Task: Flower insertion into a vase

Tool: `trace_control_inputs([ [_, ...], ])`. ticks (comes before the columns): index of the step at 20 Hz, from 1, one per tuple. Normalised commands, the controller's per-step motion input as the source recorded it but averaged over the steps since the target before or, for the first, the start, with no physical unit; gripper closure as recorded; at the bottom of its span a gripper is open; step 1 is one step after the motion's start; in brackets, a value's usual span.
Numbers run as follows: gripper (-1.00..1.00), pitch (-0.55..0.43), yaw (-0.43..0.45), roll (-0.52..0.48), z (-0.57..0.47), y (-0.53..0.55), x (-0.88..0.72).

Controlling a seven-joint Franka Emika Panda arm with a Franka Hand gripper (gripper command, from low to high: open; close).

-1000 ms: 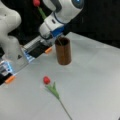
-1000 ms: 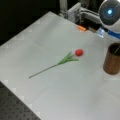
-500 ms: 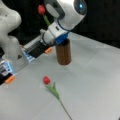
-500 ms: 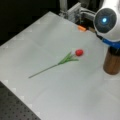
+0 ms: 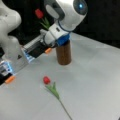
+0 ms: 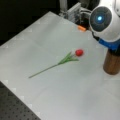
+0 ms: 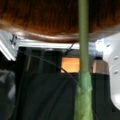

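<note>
The dark brown vase (image 5: 64, 53) stands upright on the white table in both front views (image 6: 112, 64). Right above its mouth is my gripper (image 5: 48, 33), opening around the stem of a red flower (image 5: 39, 13). The bloom and green leaves stick up to the left behind the wrist. In the wrist view the green stem (image 7: 83, 50) runs straight to the vase's rim (image 7: 50, 17). The fingers themselves are hidden. A second red flower (image 5: 46, 80) with a long green stem lies flat on the table (image 6: 79, 52), apart from the vase.
The robot's white base (image 5: 11, 37) and a grey and black block with orange tabs (image 5: 37, 48) stand at the table's far left edge. The arm's big white joint (image 6: 103, 18) hangs over the vase. A dark perforated board (image 6: 15, 107) borders the table.
The arm has moved over the vase and come down. The held flower's red bloom has sunk lower with it. The flower lying on the table has not moved.
</note>
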Motion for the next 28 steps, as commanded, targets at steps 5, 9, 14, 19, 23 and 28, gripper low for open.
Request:
trace_control_inputs([
  [5, -1.0, 0.065, 0.023, -0.166, 0.12, -0.02, 0.44],
  [9, -1.0, -0.108, -0.033, -0.249, 0.11, -0.03, 0.4],
  [14, -1.0, -0.691, -0.024, -0.296, -0.06, -0.08, 0.22],
  [19, -1.0, -0.803, -0.036, -0.223, -0.04, -0.24, -0.12],
  [23, -1.0, -0.544, -0.074, -0.13, 0.07, -0.37, -0.23],
  [28, -1.0, -0.408, -0.06, -0.094, -0.05, -0.42, -0.03],
])
